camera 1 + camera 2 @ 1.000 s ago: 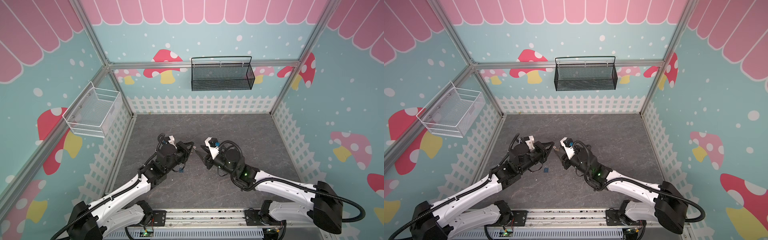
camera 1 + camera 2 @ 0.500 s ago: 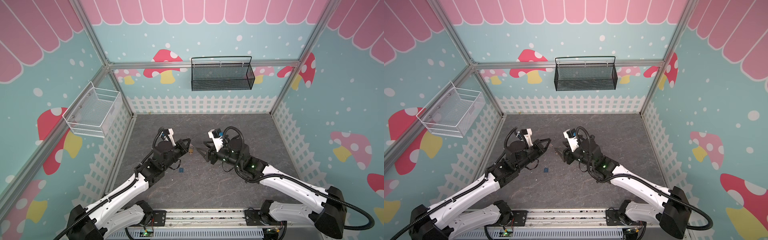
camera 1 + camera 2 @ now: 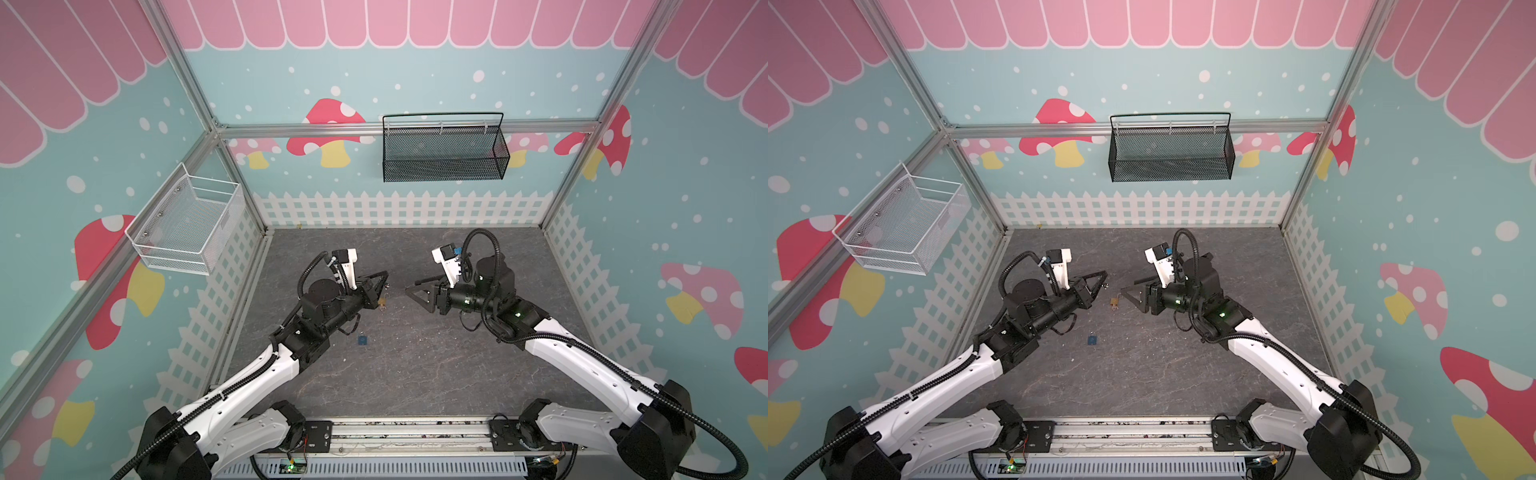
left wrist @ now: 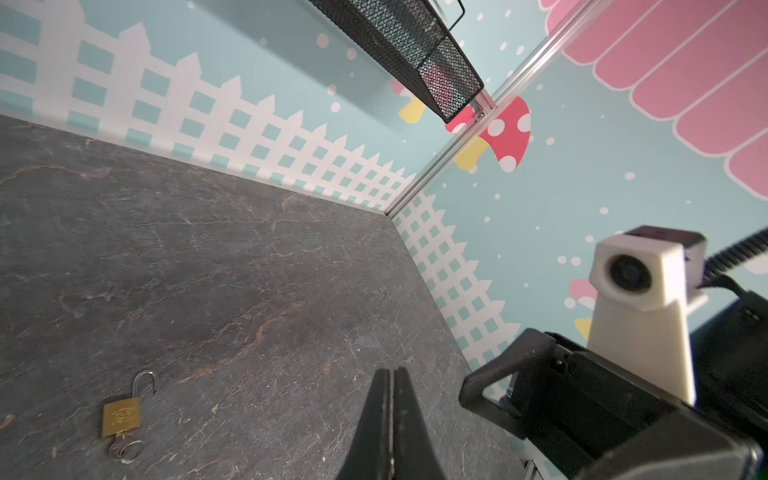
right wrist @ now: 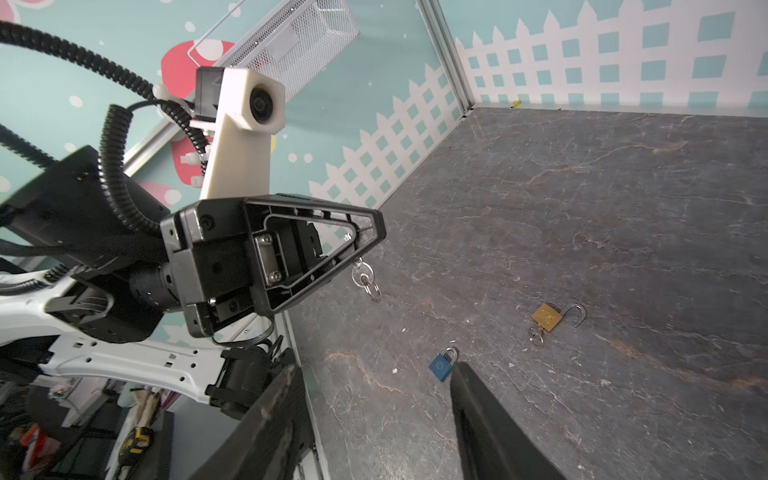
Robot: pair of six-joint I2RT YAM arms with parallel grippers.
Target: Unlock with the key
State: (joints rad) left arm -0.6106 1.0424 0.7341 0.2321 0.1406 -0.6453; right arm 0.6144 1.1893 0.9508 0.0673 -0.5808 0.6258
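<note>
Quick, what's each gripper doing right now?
Left gripper: closed on a key.
Right gripper: open, empty.

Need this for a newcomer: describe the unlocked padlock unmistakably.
Look at the middle of the gray floor. The brass padlock lies there. Its shackle is open, whereas the nearby blue padlock is shut.

open brass padlock (image 5: 546, 318) flat; key (image 5: 362, 275) in left gripper (image 5: 365, 245)

The left arm (image 3: 249, 376) and right arm (image 3: 582, 357) are wearing white shells with black joints; a ribbed black cable (image 5: 111, 166) is looping beside the left white camera mount (image 5: 239, 145).
</note>
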